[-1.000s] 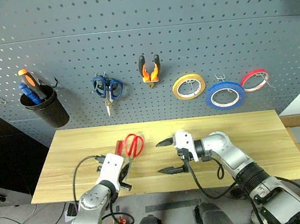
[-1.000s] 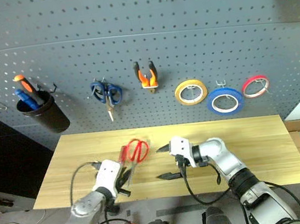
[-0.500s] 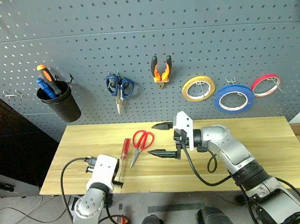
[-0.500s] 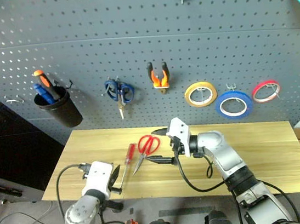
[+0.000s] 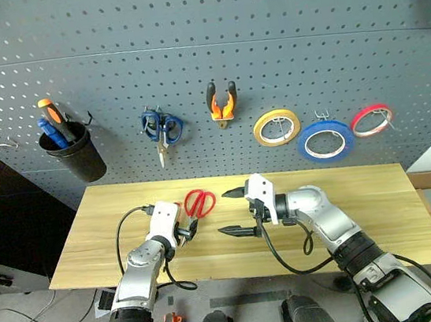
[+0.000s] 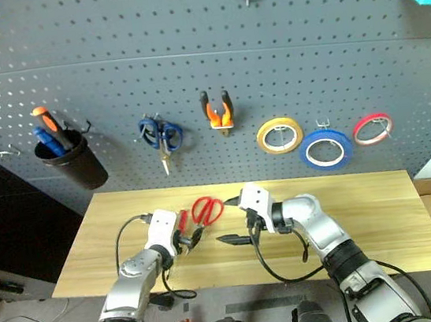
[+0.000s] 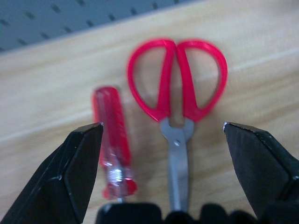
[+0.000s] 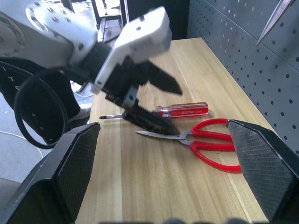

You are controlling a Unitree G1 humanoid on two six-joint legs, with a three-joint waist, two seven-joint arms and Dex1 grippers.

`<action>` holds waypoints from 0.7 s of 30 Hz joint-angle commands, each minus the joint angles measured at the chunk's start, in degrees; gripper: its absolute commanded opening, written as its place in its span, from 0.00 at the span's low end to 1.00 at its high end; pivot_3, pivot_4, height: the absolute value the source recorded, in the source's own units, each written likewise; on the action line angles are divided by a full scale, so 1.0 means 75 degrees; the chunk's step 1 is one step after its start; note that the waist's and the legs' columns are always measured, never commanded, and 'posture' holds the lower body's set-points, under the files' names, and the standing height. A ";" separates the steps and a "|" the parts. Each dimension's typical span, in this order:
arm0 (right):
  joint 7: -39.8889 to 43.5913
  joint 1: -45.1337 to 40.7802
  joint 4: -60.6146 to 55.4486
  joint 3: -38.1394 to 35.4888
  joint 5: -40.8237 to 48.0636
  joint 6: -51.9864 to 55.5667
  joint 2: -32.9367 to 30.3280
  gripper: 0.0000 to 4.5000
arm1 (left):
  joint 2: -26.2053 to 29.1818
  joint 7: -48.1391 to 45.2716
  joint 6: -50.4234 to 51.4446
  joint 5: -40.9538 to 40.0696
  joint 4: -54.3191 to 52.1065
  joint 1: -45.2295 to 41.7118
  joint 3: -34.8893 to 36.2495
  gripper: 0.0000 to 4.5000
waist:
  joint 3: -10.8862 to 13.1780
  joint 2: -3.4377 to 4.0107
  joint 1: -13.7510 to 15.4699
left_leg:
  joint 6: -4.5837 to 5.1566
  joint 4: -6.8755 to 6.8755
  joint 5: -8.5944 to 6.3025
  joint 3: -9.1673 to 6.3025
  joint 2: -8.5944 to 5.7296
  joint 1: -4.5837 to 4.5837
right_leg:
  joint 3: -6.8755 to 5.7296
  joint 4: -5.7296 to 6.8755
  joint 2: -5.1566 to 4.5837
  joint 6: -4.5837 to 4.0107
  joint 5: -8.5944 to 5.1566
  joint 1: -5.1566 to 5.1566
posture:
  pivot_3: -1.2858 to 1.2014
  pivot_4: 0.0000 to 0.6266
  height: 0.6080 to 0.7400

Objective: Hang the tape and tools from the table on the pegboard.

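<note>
Okay, I'm hovering the left gripper [image 7: 170, 154], fingers spread wide and empty, at lower centre over the red-handled scissors [image 7: 177, 88], so I'm wanting both fingers straddling the pivot, clear of the screwdriver [image 7: 111, 135] just beside.

Left gripper [image 5: 183, 232] low, pointing forward and down, jaws wide apart, nothing between them. Right gripper [image 5: 236, 212] turned across toward the left one, jaws spread wide, empty. Both forearms stretched forward, grippers near each other.
</note>
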 commanded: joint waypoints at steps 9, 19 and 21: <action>-0.0053 -0.0058 -0.0073 0.0059 -0.0084 -0.0100 0.0070 1.00 | -0.0036 -0.0757 -0.0253 -0.0071 0.1531 -0.0885 -0.0296 1.00 | 0.0053 0.0003 -0.0032 | 0.0028 0.0005 -0.0015 -0.0003 0.0007 0.0002 | 0.0000 0.0014 0.0000 0.0000 0.0000 -0.0001 | 0.53 0.35 1.00; -0.0287 -0.0022 0.0137 0.0069 -0.0327 -0.0223 0.0034 1.00 | -0.0136 -0.1086 -0.0254 -0.0026 0.2030 -0.1174 -0.0507 1.00 | 0.0101 0.0015 -0.0068 | 0.0030 0.0009 -0.0016 -0.0004 0.0009 0.0004 | 0.0000 0.0027 -0.0002 0.0000 0.0000 -0.0002 | 0.53 0.36 1.00; -0.0306 -0.0015 0.0131 0.0064 -0.0331 -0.0218 0.0040 1.00 | -0.0113 -0.1090 -0.0288 0.0018 0.2144 -0.1200 -0.0535 1.00 | 0.0101 0.0015 -0.0088 | 0.0031 0.0010 -0.0016 -0.0004 0.0010 0.0004 | 0.0000 0.0030 -0.0002 0.0000 0.0000 -0.0002 | 0.53 0.36 1.00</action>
